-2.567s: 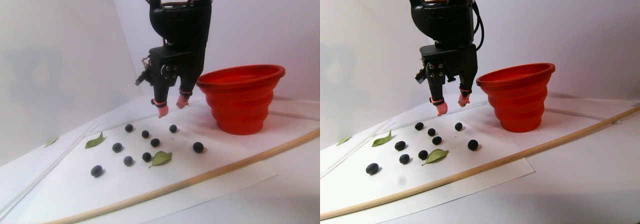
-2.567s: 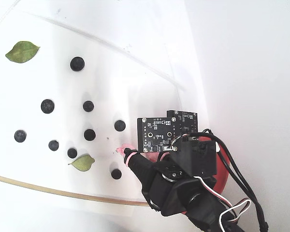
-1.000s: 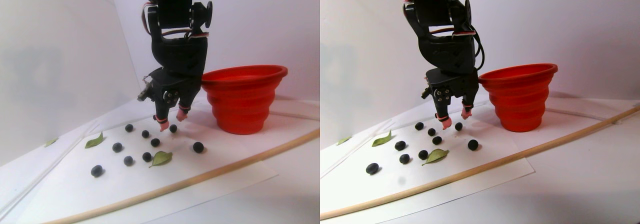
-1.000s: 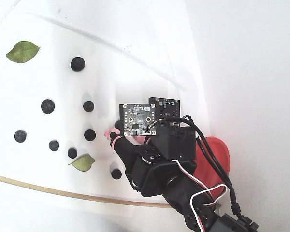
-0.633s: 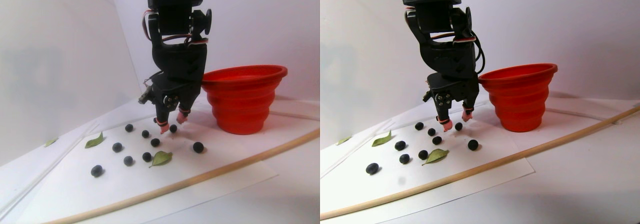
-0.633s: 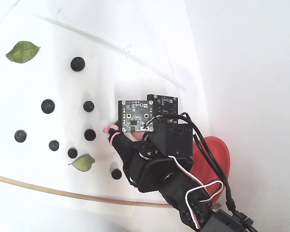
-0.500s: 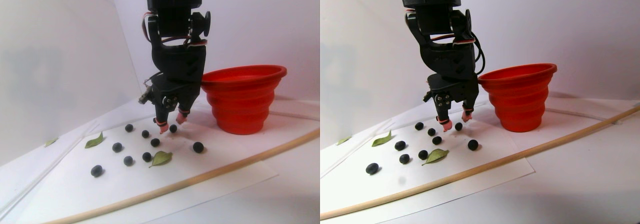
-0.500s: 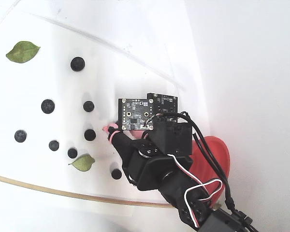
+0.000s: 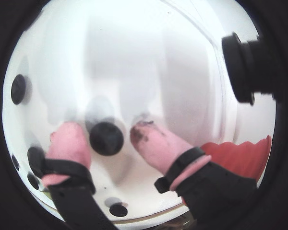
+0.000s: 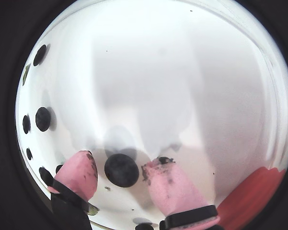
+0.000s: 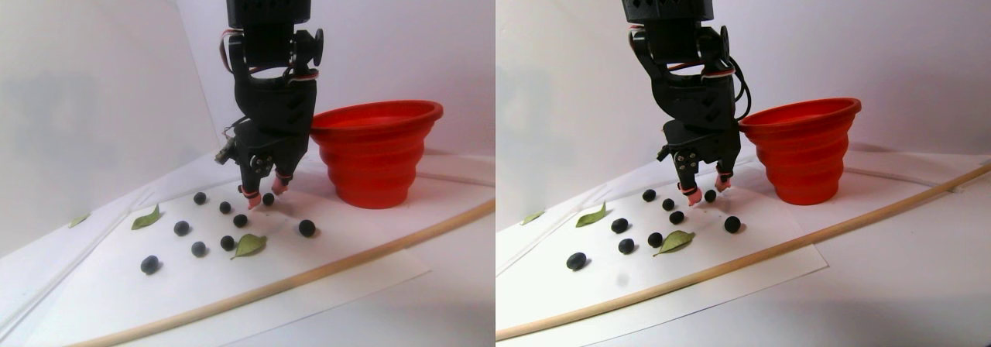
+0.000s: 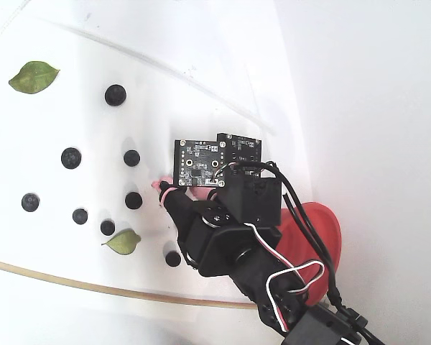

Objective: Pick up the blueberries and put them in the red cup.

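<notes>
A makeshift tabletop test booth — white paper sheets (image 11: 155, 300) underfoot, plain white backdrop walls (image 11: 93, 91) — nothing homely or commercial.

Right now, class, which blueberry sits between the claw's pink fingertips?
The blueberry lying centred between the open claw tips, near the red cup; the others lie outside.

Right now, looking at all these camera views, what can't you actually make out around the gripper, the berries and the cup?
- Inside of the red cup: stereo pair view looks from the side, its wall hides any contents; the arm covers most of it in the fixed view.
- The blueberry between the pink fingertips: contact unclear, fisheye blur.
- Same berry in the fixed view: hidden under the gripper.
- Berries at the wrist views' edges: cut off by the black lens rim.
</notes>
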Robot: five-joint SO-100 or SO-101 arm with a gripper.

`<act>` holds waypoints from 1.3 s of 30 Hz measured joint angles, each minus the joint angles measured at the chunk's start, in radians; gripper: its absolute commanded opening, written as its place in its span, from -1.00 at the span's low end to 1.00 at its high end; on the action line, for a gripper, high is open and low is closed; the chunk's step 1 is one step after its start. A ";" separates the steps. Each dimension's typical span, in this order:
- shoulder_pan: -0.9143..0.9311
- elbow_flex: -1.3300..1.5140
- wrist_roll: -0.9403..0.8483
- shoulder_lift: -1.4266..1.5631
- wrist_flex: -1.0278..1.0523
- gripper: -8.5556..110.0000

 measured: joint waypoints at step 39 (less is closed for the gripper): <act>-0.020 0.015 0.078 0.023 0.037 -0.67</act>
